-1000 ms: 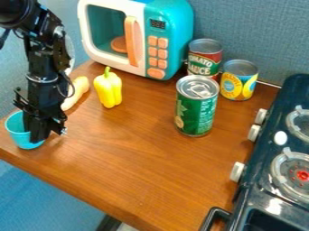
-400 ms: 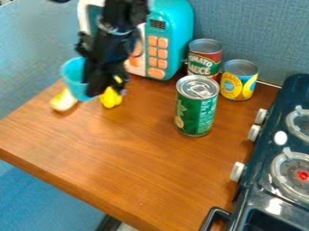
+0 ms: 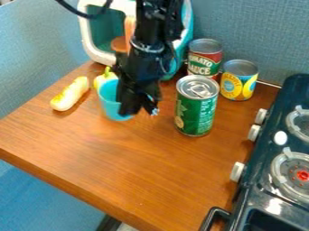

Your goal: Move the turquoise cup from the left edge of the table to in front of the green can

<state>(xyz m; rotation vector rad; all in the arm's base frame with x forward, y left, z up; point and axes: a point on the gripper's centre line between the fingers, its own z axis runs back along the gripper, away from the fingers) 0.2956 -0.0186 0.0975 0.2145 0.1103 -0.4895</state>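
the black two-finger gripper [image 3: 138,110] hangs over the mid-left part of the brown wood-look tabletop [image 3: 138,176], pointing down. its jaws are narrow, clamped on the light-blue, open-topped plastic cup [image 3: 109,103], at the side of the cup nearer the green can. the exact grip on the wall is hard to see, as the black parts cover that side. cup is approx upright, w/ its mouth up; can't tell if its base touches the wood.

just behind the cup, partly hidden by it, is a yellow toy bell pepper w/ a green stem [image 3: 105,77]. to the l. of both, apart from the cup, a long yellow-and-white toy veg [image 3: 69,94] lies at a slant on the wood.

r. of the gripper, near but apart, stands a tall green metal can w/ a silver top [image 3: 195,110]. behind it: a red-and-green tomato sauce can [image 3: 204,57] and, to the r., a short yellow-and-blue can [image 3: 239,82], both upright. a white-and-teal toy microwave w/ orange handle [image 3: 100,57] stands at the back, partly behind the arm. dk toy stove w/ white knobs [image 3: 264,151] along the r. edge.
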